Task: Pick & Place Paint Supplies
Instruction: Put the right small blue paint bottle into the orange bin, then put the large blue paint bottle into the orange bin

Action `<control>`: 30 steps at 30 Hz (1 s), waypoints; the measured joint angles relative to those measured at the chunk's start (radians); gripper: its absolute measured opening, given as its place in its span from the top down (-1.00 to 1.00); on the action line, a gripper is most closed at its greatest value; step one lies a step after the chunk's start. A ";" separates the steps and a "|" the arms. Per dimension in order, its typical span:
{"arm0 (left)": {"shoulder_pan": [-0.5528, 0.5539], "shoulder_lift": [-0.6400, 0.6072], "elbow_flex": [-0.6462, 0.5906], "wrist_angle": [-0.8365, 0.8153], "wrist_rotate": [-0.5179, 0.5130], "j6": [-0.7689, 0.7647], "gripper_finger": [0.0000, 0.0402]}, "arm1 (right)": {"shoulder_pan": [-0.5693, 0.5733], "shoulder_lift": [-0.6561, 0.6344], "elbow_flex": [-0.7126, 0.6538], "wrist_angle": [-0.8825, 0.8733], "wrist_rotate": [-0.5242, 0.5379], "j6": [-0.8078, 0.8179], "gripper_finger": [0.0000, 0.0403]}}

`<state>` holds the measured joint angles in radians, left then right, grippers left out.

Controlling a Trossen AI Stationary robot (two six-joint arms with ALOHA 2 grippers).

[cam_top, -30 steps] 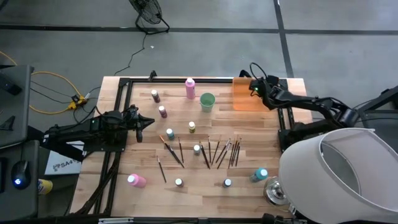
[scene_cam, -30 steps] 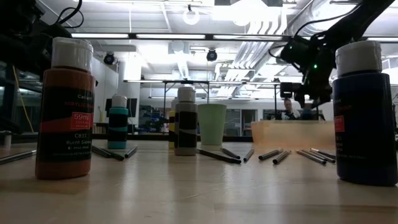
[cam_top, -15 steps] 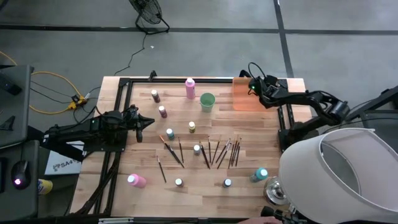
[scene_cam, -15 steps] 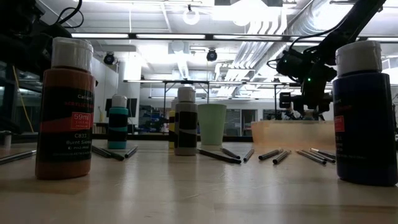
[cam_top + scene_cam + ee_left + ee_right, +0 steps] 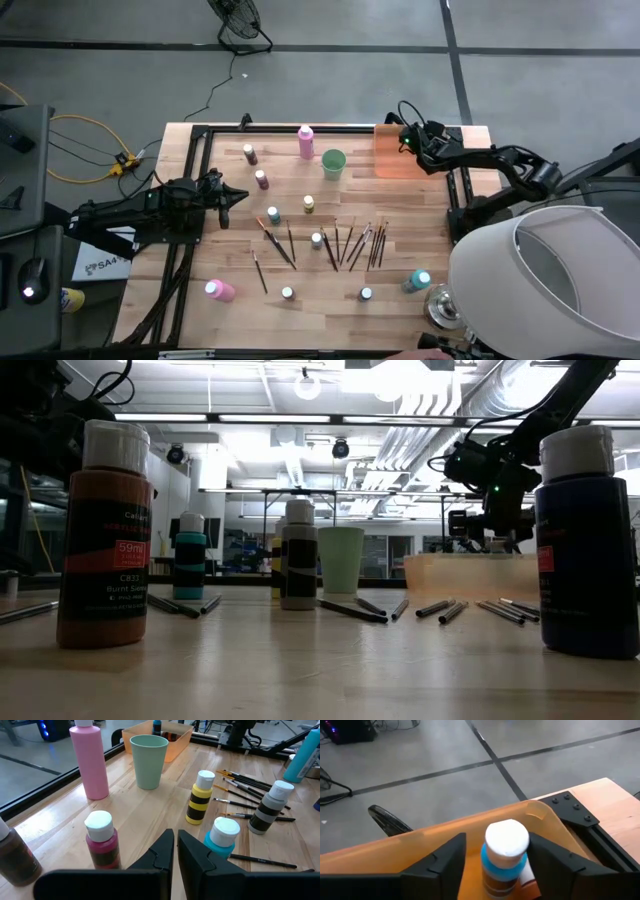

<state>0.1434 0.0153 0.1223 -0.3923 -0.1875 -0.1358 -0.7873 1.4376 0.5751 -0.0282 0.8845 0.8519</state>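
From above, the right gripper (image 5: 408, 139) is hanging over the translucent orange tray (image 5: 385, 162); the left gripper (image 5: 238, 194) is waiting pinched shut mid-table. Through the right wrist, its fingers are standing apart beside a white-capped, blue-banded paint bottle (image 5: 505, 854) inside the tray: best lifting straight up, avoiding that smooth cap.

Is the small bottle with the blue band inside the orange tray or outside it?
Inside. The bottle stands upright within the orange tray walls.
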 joint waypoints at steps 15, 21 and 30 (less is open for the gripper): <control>0.000 0.000 0.000 0.000 0.000 0.000 0.89 | 0.052 -0.196 0.000 -0.200 -0.100 -0.142 -0.37; 0.000 0.000 0.000 0.000 0.000 0.000 0.89 | 0.122 -0.335 0.000 -0.368 -0.172 -0.143 -0.34; 0.000 0.000 0.000 0.000 0.000 0.000 0.89 | 0.292 -0.478 0.000 -0.471 -0.291 -0.211 -0.34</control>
<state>0.1434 0.0153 0.1223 -0.3923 -0.1875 -0.1356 -0.4955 0.9598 0.5751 -0.4988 0.5930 0.6410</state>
